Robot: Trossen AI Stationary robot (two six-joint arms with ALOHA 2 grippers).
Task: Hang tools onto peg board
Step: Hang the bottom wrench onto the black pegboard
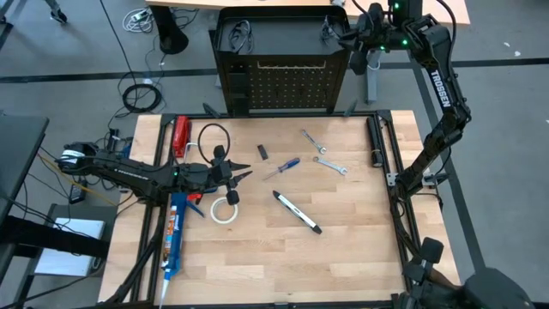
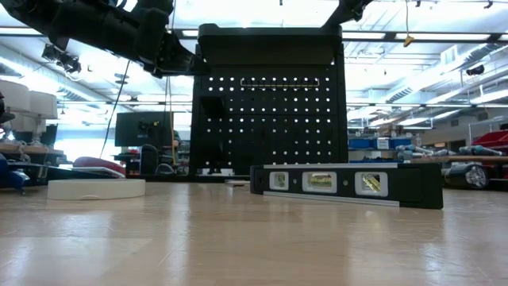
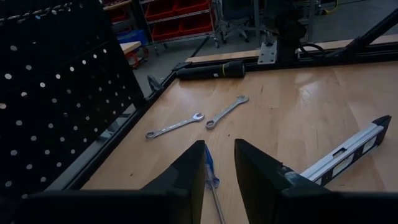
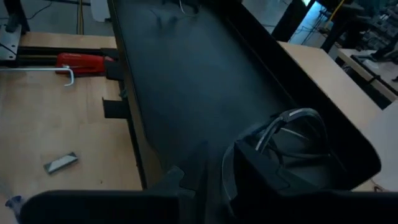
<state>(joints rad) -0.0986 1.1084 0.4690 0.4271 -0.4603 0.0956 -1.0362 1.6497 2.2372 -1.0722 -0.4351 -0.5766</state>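
Pale wooden worktop (image 1: pixel 343 249), black-framed, workshop floor and cables around it. Peg board (image 1: pixel 287 86): upright black perforated metal panel, top centre of the high view. On the planks: two silver wrenches (image 1: pixel 322 153) right of centre; blue-handled screwdriver (image 1: pixel 281 168) mid-frame; long black-and-white level (image 1: pixel 297 212) below it; white tape roll (image 1: pixel 225 209) centre-left; small dark block (image 1: pixel 263 152). Blue caulking gun (image 1: pixel 173 239) and red-handled tool (image 1: pixel 180 136) at left edge. Left hand (image 1: pixel 243 176): hovering centre-left, fingers (image 3: pixel 186 177) slightly parted, empty, just left of the screwdriver. Right hand (image 1: pixel 350 40): behind the board's top, touching clear-lensed safety glasses (image 4: pixel 292 134); grip cannot be told.
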